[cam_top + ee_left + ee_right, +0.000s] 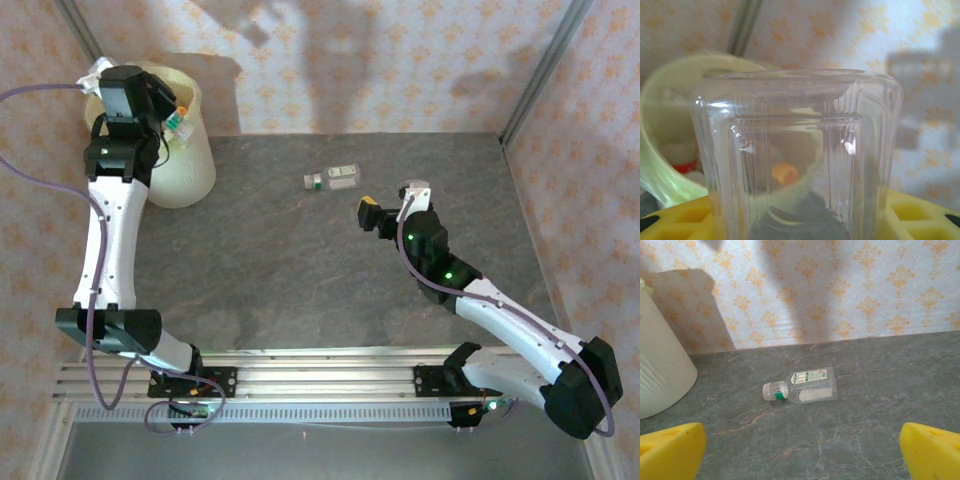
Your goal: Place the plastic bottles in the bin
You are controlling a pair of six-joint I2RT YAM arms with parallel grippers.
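My left gripper (168, 112) hangs over the cream-white bin (188, 165) at the back left, shut on a clear plastic bottle (181, 127). In the left wrist view that bottle (800, 145) stands base-up between the yellow fingers (920, 215), with the bin's rim (660, 165) behind it. Inside the bin lie other bottles, one showing red (682, 166) and an orange cap (785, 174). Another clear bottle (333, 179) with a green label lies on its side mid-table. My right gripper (385, 205) is open just short of it, and the bottle (802, 386) lies well ahead of its fingers (670, 450).
The dark stone tabletop (300, 280) is walled by patterned paper at the back and on both sides. The bin's side (660, 375) shows at the left of the right wrist view. A metal rail (320, 385) runs along the near edge.
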